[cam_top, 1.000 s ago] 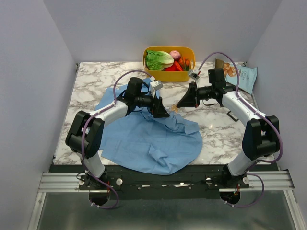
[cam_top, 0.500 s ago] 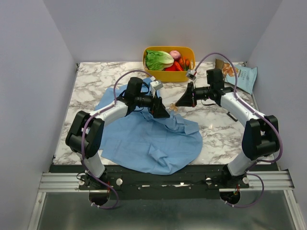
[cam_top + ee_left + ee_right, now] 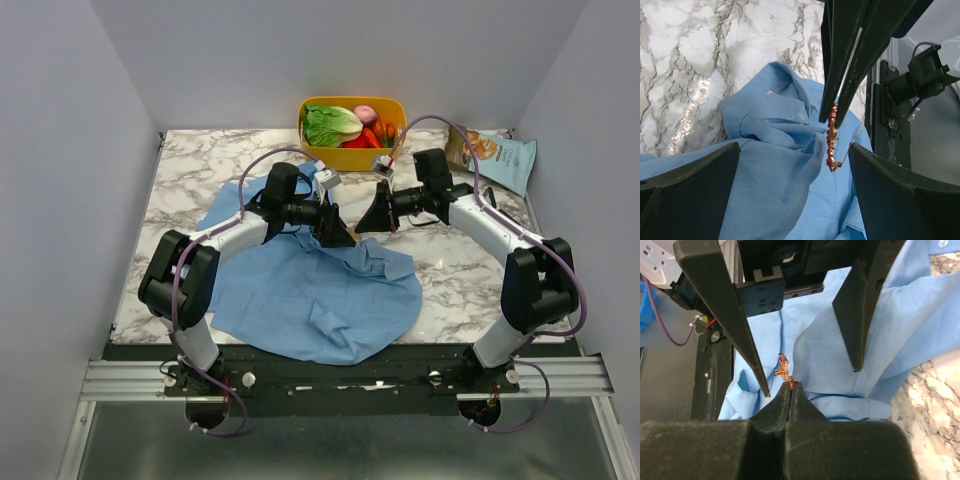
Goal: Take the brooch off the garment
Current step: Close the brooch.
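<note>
two pincers meet above the light-blue shirt [image 3: 310, 290]: the right pincer [image 3: 830, 119] is clenched on the tiny orange-tan brooch [image 3: 831, 137] dangling just over a raised fold, the left pincer [image 3: 335, 230] gapes released beside it, so the next move is likely the left pincer closing on the pin to take it over.

Could not make out brooch [image 3: 831, 142] in top view: too small, lost between gripper tips. Saw its upper end buried in closed tips of right gripper [image 3: 830, 116], left wrist view. Saw fingers of wide-spread left gripper [image 3: 811, 380] reaching down from right wrist frame's top edge. Found garment [image 3: 320, 290] far part covered by left arm [image 3: 235, 232].
</note>
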You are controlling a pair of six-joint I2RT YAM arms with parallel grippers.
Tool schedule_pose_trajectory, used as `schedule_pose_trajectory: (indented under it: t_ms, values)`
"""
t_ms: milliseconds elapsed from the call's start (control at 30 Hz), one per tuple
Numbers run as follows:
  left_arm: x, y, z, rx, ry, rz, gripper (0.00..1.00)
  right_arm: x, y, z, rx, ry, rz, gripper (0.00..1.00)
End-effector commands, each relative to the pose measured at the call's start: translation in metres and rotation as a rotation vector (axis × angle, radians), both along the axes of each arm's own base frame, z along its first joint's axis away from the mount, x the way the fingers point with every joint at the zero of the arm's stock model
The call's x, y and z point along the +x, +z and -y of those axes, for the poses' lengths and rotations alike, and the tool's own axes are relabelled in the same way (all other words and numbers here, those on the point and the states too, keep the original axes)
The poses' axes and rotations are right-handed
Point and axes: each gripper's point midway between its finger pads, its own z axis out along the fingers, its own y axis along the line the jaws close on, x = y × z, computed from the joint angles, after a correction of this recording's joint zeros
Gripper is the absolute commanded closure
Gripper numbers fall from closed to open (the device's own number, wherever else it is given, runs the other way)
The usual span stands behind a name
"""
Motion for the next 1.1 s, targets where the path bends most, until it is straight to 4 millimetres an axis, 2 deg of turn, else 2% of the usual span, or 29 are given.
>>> schedule_pose_trajectory:
  t_ms: [0, 333, 633, 933, 1067]
  values:
    - [-0.005, -0.005, 0.002, -0.007, -0.022, -0.013, 0.01, -0.004, 0.001, -0.005, -0.004, 0.036, 0.018, 0.99]
    - [-0.005, 0.001, -0.001, -0.001, -0.011, 0.023, 0.01, 0.002, 0.000, -0.004, -0.020, 0.015, 0.027, 0.99]
    - [-0.023, 0.011, -0.001, -0.048, -0.100, 0.016, 0.01, 0.002, 0.003, -0.004, -0.017, 0.012, 0.022, 0.99]
    - [-0.046, 0.031, -0.004, -0.143, -0.190, 0.052, 0.01, 0.001, 0.006, -0.002, -0.003, 0.023, 0.004, 0.99]
    - [-0.041, 0.040, -0.004, -0.183, -0.166, 0.057, 0.01, -0.002, 0.008, -0.001, 0.012, 0.036, -0.006, 0.99]
